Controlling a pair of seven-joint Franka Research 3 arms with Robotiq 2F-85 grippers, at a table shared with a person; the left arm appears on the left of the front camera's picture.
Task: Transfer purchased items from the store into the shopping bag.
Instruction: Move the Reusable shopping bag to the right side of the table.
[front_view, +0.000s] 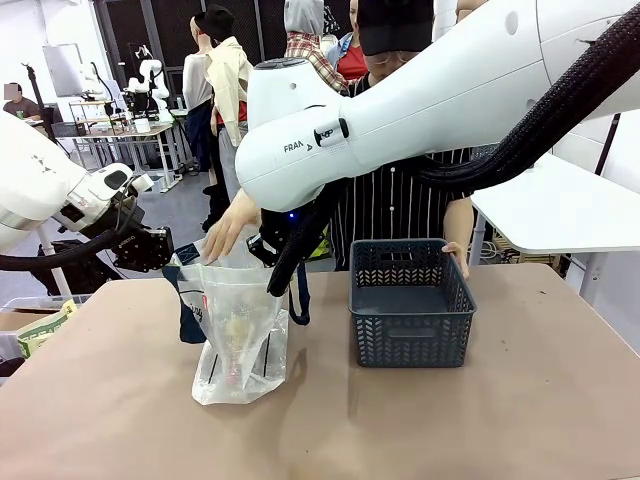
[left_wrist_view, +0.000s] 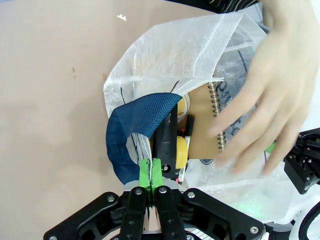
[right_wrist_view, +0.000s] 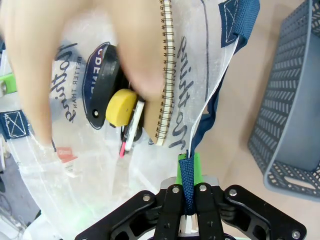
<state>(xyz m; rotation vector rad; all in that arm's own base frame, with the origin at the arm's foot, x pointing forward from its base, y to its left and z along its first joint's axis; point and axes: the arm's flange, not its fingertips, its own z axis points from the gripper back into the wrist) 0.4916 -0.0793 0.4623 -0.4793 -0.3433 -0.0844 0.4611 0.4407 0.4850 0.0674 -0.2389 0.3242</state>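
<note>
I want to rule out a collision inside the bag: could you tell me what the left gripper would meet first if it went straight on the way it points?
The left gripper, shut on the navy handle, would probably first meet the black item just ahead inside the shopping bag; depth is unclear.

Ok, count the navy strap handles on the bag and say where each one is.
2. One navy handle is pinched in the shut left gripper; the other handle is pinched in the shut right gripper. Together they hold the shopping bag open; no further handles visible.
</note>
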